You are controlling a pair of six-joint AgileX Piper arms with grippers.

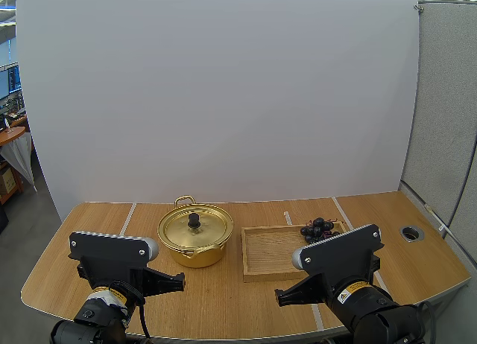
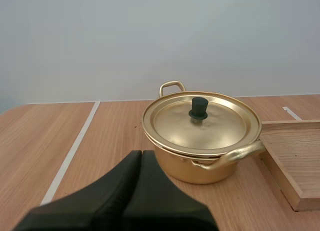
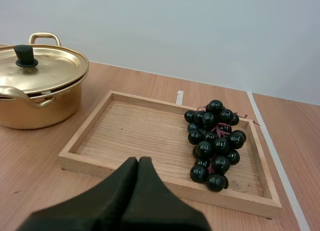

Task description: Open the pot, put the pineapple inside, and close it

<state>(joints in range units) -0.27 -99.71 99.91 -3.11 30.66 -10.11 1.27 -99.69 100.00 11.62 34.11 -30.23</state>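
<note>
A gold pot (image 1: 195,237) (image 2: 202,141) (image 3: 35,86) stands mid-table with its lid (image 2: 201,122) on and a black knob (image 1: 194,220) on top. To its right lies a wooden tray (image 1: 272,251) (image 3: 135,136) holding a bunch of dark grapes (image 1: 319,229) (image 3: 212,138) at its right end. No pineapple is in sight. My left gripper (image 1: 179,282) (image 2: 141,156) is shut on nothing, in front of the pot and a little to its left. My right gripper (image 1: 280,295) (image 3: 138,163) is shut on nothing, in front of the tray's near rim.
White tape lines (image 1: 127,218) run across the wooden table (image 1: 223,299). A round cable hole (image 1: 411,232) sits at the table's right end. Bare wood lies left of the pot and between both grippers.
</note>
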